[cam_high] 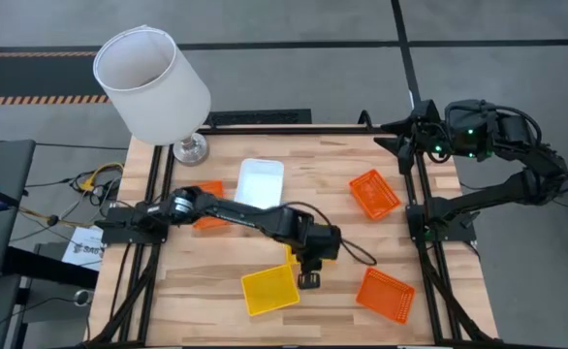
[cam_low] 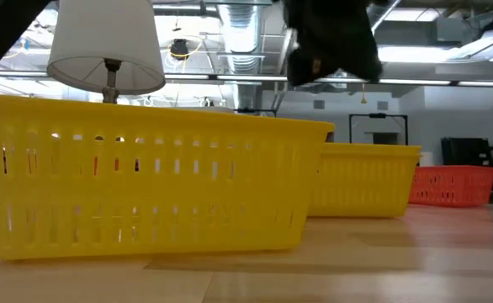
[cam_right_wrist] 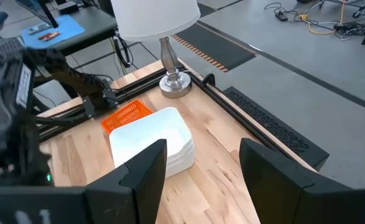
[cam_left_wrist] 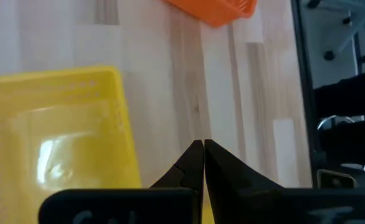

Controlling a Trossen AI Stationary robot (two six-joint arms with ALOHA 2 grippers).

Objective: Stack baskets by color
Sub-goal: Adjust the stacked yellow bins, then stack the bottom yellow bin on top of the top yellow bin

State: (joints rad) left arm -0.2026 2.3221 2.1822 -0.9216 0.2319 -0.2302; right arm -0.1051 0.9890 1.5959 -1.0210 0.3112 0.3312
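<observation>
left tool pinched closed, nothing held, beside yellow basket mid-worktop | right tool half open, raised off far right edge | white baskets stacked near lamp | orange baskets scattered

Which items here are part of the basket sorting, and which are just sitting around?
Job: white baskets, yellow baskets, orange baskets, left gripper shut beside a yellow one.
Lying about: lamp, idle right gripper at the far right corner.
</observation>
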